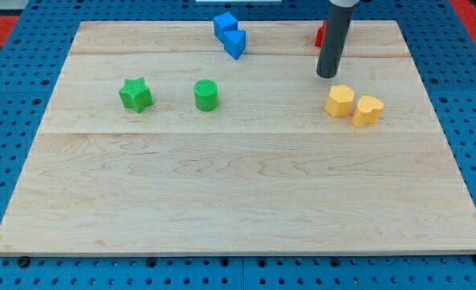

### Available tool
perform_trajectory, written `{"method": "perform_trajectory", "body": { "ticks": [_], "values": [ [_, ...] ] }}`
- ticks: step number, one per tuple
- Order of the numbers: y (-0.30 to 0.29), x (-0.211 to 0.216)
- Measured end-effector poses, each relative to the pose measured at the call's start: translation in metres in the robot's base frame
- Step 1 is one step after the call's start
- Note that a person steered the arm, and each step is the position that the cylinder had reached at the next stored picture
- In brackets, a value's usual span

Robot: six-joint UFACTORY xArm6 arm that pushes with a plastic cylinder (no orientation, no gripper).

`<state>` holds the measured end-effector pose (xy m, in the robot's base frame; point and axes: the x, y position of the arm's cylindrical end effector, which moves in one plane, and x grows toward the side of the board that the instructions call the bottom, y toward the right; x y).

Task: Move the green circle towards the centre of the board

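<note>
While the tip point(327, 76) stands upper right, one ribbed green circle point(207, 95) sits upright beside one green star point(135, 94); no pincer shows.

Lighting was bright and even across the pale wooden board point(246, 193), with no glare. The small coloured blocks cast only faint, short shadows. Focus stayed sharp to every edge.

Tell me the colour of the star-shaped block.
Green. The star shows in the camera view, at the view's left.
</note>
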<state>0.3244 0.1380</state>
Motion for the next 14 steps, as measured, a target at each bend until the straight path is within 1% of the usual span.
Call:
{"method": "perform_trajectory", "body": {
  "ticks": [2, 3, 5, 7, 8, 9, 10, 11, 12, 14],
  "values": [
    [-0.075, -0.031],
    [-0.081, -0.040],
    [-0.162, -0.040],
    [-0.168, -0.040],
    [-0.182, -0.040],
    [-0.200, -0.027],
    [-0.225, 0.012],
    [-0.194, 0.046],
    [-0.164, 0.048],
    [-0.127, 0.114]
  ]
}}
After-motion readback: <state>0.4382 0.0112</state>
